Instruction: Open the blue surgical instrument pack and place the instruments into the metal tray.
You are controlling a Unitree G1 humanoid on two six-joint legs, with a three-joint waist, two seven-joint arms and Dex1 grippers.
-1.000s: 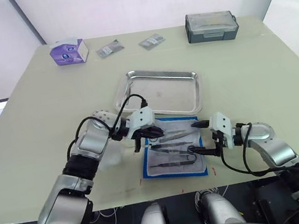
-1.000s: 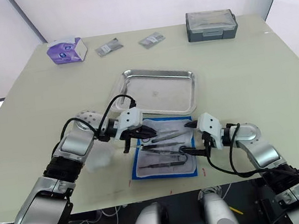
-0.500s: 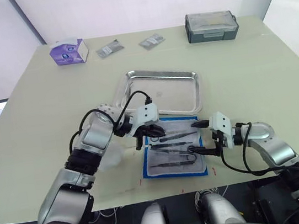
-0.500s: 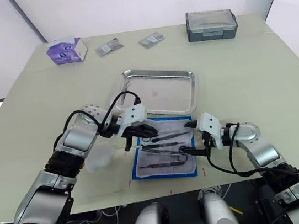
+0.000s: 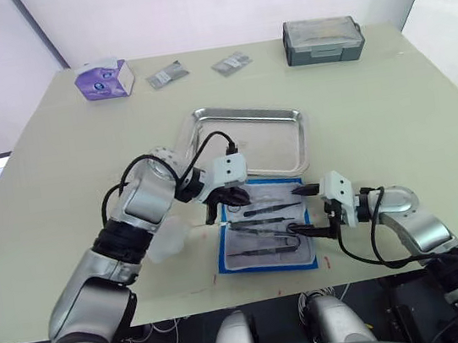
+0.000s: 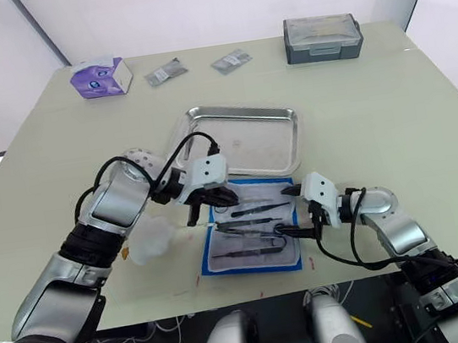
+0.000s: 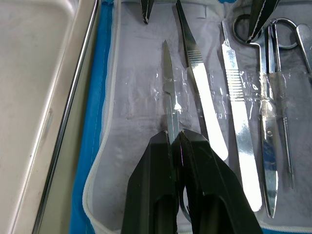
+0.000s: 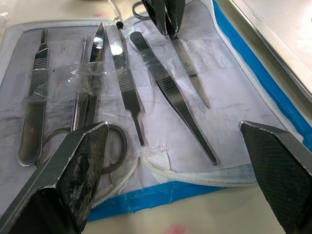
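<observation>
Left eye view: a pale table (image 5: 55,145) is holding the blue surgical instrument pack (image 5: 226,253), which is lying open and flat near the front edge, its pale lining facing up. The instruments (image 5: 263,228) are lying side by side on that lining, some under strips of clear tape. The metal tray (image 5: 243,117) is sitting just behind the pack, further from the robot, with its near rim beside the pack's far edge and nothing resting in it. The left gripper (image 5: 227,204) is reaching in over the pack's left end, and in the left wrist view its two black fingers (image 7: 156,185) are pinching together on the middle of one scissors-like instrument (image 7: 169,97) that is lying nearest the tray side. The right gripper (image 5: 305,209) is hovering at the pack's right end with its jaws spread wide, one finger near the far corner and the other about midway along that end, gripping nothing. At the back of the table a purple tissue box (image 5: 103,78) is standing on the left, two small grey packets (image 5: 168,76) are lying near the middle, and a dark grey lidded box (image 5: 323,40) is sitting on the right.
</observation>
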